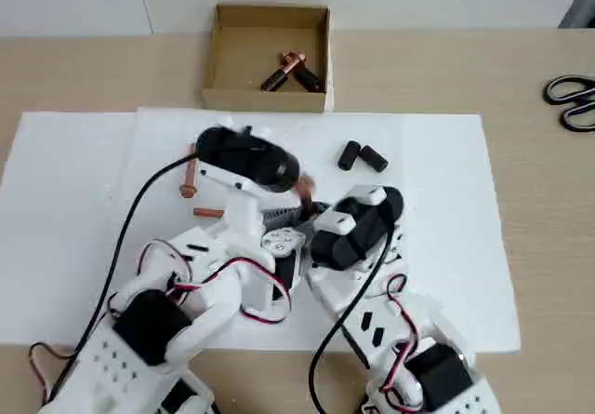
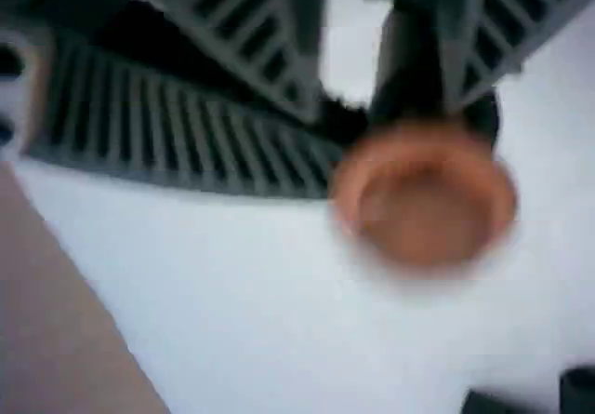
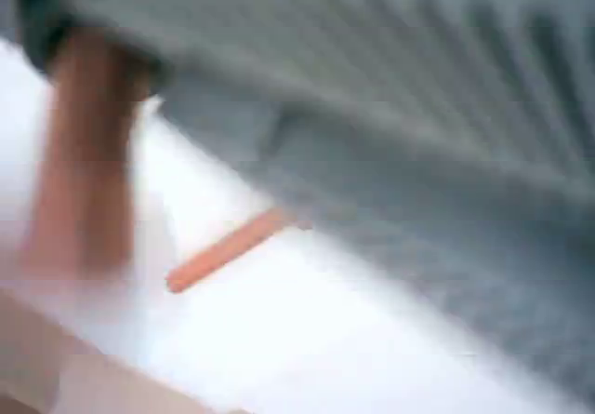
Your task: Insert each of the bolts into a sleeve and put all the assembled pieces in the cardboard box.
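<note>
Grippers, two. My left gripper (image 2: 400, 88): open, jaws parted to either side of a dark sleeve (image 2: 423, 51), above the white sheet (image 1: 446, 247) between my arms. Copper bolt (image 2: 423, 195): head toward my left wrist camera, at that sleeve. Fully seated or not, I cannot tell. My right gripper (image 1: 314, 211): at the same piece; grasping or released, I cannot tell.

Step in hand, by my judgement: finishing this insertion, then the carry to the box. To do it well:
- Hold the right clamp firm and the sleeve in line with the shank.
- Push along the axis only.
- Confirm the head sits flush before the right gripper lets go.
- Lift clear of the sheet before swinging boxward.

Count:
- loose bolts (image 1: 189, 177): two, the other bolt (image 1: 208, 213) near it, on the sheet beside my left arm.
- loose sleeves (image 1: 349, 154): two, the other sleeve (image 1: 374, 159) touching it or nearly, on the sheet toward the box.
- assembled pieces (image 1: 276, 79): two, the second piece (image 1: 305, 74) meeting the first at the heads, inside the cardboard box (image 1: 270, 100) at the far side.
- bolt with sleeve in hand: one.
- scissors (image 1: 572, 98): one pair, well apart on the bare table (image 1: 539, 200).
</note>
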Controlling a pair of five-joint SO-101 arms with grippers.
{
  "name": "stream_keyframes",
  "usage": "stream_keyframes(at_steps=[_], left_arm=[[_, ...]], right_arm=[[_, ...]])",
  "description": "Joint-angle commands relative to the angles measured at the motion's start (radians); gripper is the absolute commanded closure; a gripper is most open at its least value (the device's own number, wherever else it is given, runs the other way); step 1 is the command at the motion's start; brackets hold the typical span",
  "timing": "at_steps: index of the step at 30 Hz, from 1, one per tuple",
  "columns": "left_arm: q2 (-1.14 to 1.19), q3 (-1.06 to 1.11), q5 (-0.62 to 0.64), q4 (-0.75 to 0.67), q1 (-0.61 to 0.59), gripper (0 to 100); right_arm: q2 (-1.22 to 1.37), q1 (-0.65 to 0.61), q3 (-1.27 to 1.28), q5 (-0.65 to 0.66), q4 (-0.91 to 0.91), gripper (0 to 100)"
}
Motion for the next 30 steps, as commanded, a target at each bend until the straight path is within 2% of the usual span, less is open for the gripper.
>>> stream_keyframes(at_steps=[1, 7, 11, 15, 21, 25, 30], left_arm=[[0.028, -0.013, 0.005, 0.003, 0.006, 89], [0.031, -0.033, 0.005, 0.012, 0.003, 89], [0.031, -0.147, 0.003, 0.106, -0.002, 89], [0.032, -0.252, -0.011, 0.232, -0.017, 84], [0.029, -0.406, -0.186, 0.410, -0.097, 82], [0.029, -0.493, -0.293, 0.468, -0.252, 82], [0.031, -0.498, -0.311, 0.468, -0.600, 82]], right_arm=[[-0.013, -0.002, -0.012, -0.005, -0.031, 99.5], [-0.013, -0.002, -0.012, -0.005, -0.030, 99.5], [-0.013, -0.002, -0.012, -0.005, -0.028, 99.5], [-0.013, -0.002, -0.012, -0.005, -0.028, 99.5], [-0.013, -0.002, -0.012, -0.005, -0.030, 99.5], [-0.013, 0.004, -0.014, -0.003, -0.030, 99.5], [-0.005, 0.062, -0.084, -0.003, -0.022, 99.5]])
